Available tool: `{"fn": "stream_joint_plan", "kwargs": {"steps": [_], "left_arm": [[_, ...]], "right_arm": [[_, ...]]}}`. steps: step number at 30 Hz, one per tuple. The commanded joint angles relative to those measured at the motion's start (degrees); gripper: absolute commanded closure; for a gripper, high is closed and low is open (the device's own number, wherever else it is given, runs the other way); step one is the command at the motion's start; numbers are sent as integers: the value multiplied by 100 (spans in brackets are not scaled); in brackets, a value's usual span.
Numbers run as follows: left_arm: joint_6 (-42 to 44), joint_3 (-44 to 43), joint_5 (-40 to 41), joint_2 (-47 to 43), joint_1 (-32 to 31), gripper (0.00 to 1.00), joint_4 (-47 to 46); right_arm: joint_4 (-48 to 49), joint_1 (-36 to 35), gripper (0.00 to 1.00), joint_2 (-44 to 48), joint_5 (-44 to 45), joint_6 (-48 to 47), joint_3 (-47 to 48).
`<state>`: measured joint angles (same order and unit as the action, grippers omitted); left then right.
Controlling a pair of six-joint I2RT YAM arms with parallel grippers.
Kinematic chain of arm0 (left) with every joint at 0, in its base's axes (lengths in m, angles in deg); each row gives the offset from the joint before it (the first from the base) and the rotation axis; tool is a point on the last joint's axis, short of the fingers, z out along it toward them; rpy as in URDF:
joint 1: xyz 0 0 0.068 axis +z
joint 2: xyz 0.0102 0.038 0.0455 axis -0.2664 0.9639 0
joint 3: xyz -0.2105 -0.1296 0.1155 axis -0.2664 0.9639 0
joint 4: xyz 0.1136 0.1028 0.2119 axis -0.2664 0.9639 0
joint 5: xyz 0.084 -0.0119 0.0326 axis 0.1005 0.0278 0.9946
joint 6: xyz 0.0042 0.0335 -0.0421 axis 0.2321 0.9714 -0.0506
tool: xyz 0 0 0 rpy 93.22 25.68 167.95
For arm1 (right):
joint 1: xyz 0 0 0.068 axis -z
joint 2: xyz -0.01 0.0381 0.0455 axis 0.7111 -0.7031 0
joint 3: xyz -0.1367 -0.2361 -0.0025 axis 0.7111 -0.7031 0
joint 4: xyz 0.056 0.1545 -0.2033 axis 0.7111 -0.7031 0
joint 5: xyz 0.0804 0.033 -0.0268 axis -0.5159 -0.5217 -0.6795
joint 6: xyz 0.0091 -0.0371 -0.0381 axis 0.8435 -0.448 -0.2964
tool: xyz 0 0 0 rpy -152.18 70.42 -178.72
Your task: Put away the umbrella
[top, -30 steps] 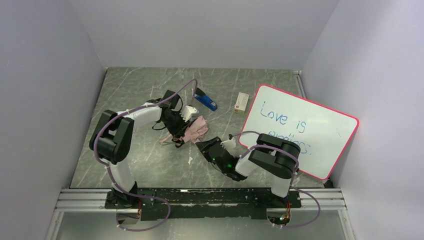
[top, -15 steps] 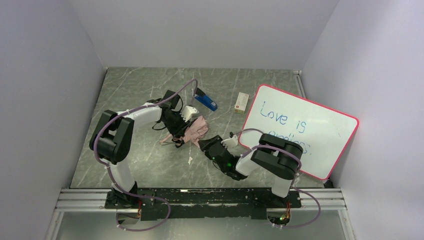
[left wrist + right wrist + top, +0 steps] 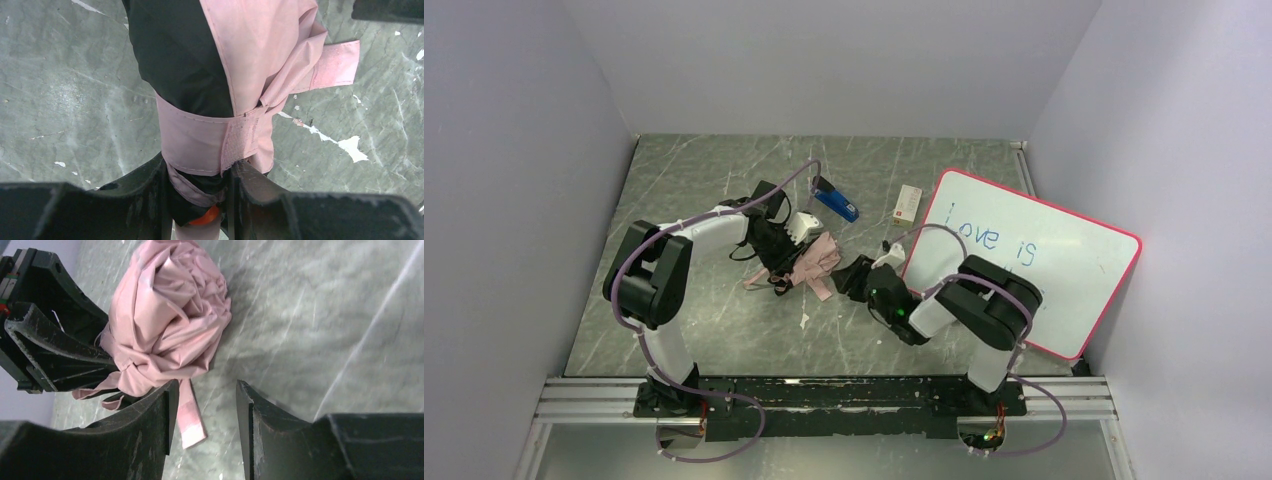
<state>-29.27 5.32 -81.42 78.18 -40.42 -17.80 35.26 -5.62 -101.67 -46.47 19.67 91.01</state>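
The umbrella (image 3: 809, 260) lies bunched on the table's middle, pale pink outside, black inside. My left gripper (image 3: 776, 245) is shut on it; in the left wrist view (image 3: 197, 187) the jaws clamp the wrapped fabric bundle (image 3: 220, 75) near its handle end, with the pink strap (image 3: 335, 62) sticking out to the right. My right gripper (image 3: 852, 275) is open just right of the umbrella. In the right wrist view (image 3: 205, 410) the loose strap end (image 3: 190, 420) lies on the table between the jaws, beside the left one, and the crumpled pink fabric (image 3: 170, 320) is just ahead.
A blue-and-black stapler (image 3: 834, 200) and a small white box (image 3: 908, 204) lie behind the umbrella. A pink-framed whiteboard (image 3: 1024, 255) with writing leans at the right, close to my right arm. Grey walls enclose the table on three sides.
My right gripper has moved slightly right and back, staying just right of the pink fabric. The left gripper and umbrella have stayed put.
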Motion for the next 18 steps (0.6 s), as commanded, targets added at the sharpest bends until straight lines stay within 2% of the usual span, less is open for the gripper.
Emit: {"fn": "stream_joint_plan", "kwargs": {"steps": [1, 3, 7, 13, 18], "left_arm": [[326, 290, 1270, 357, 37, 95, -158], [327, 285, 1290, 358, 36, 95, -150], [327, 281, 1302, 351, 28, 95, -140], [327, 281, 1301, 351, 27, 95, -132], [326, 262, 1285, 376, 12, 95, -115]], "right_arm": [[404, 614, 51, -426, -1833, -1028, -79], [395, 718, 52, -536, -2274, -1012, 35], [-247, 694, 56, -601, -2646, -835, 379], [-518, 403, 57, -510, -2333, -415, 316], [-186, 266, 58, -914, -2562, -182, 372]]}}
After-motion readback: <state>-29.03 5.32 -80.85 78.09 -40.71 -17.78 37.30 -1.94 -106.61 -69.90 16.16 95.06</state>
